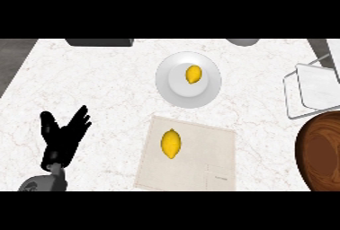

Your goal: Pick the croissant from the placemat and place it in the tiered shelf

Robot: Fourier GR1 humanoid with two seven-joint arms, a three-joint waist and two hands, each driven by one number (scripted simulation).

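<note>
The left hand (61, 137) is resting open and empty at the table's (86, 81) left; the croissant (171, 143) is lying on the placemat (206, 157); the tiered shelf (312, 87) is running off the right edge.

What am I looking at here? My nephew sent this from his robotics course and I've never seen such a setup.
This single picture looks steeply down from a humanoid robot's head onto a marble kitchen counter. The black shape at the left is the robot's left hand, open and resting, holding nothing; the right hand isn't in view. On the beige placemat lies a yellow pastry, the croissant it must move. A second yellow item sits on a white plate. At the right are the grey tiered shelf and a brown wooden bowl.
</note>
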